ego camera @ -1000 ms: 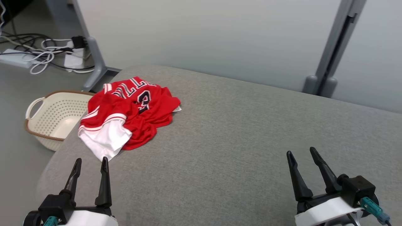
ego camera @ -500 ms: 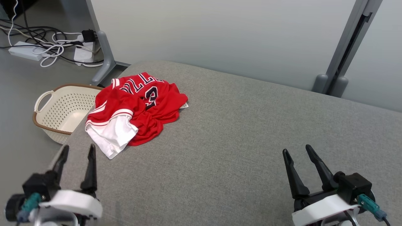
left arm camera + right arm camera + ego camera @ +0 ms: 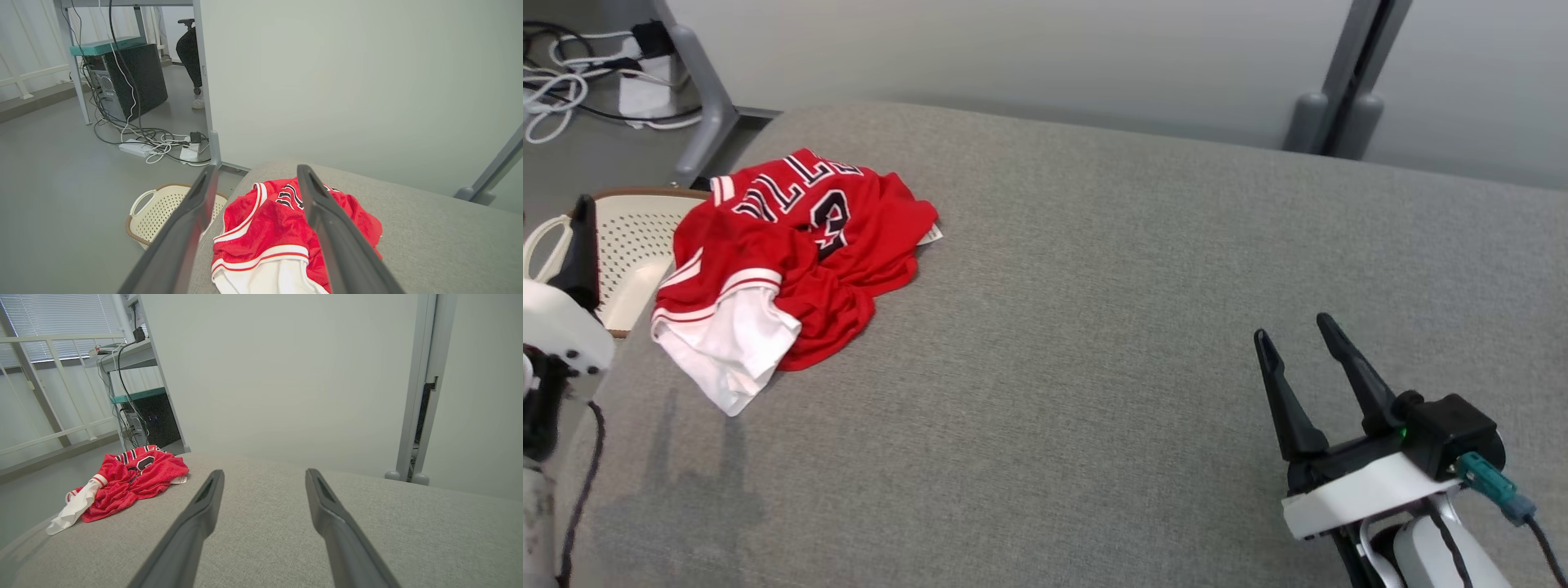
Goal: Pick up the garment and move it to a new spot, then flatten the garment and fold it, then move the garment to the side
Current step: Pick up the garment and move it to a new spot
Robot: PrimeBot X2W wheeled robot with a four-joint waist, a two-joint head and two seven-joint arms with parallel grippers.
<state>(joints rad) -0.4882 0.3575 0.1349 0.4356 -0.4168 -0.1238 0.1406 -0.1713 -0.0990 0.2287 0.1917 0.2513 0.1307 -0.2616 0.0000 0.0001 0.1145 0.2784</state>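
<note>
Cushion: a broad grey padded surface (image 3: 1094,327) that carries the garment. It runs wide to the right of the heap.
Garment: a red jersey (image 3: 792,245) with white trim and dark lettering. It lies crumpled near the cushion's far left corner. A white part is turned out toward the near edge, and nothing is holding the jersey.
Basket: a cream perforated basket (image 3: 629,245) stands on the floor. It is just beside the cushion's left edge, next to the heap.
Left claw: the left claw (image 3: 257,171) has its fingers spread and nothing between them. It is raised off the cushion's left side and aimed at the jersey. In its wrist view the two fingers frame the cloth, and it is apart from the fabric.
Right claw: the right claw (image 3: 1292,327) is also spread and carrying nothing. It is over the near right part of the cushion, well apart from the jersey.
Step in hand: this looks like the opening step, the pick-up. The left arm appears lined up for an approach, and no grasp has been made yet.
Next move calls for: lowering the left claw onto a raised fold, probably the red-and-white banded edge nearest it. It should close there firmly enough to gather more than one loose layer. The heap can then be lifted toward the open middle of the cushion. If the lift needs two hands, the right claw would first have to cross most of the cushion.
</note>
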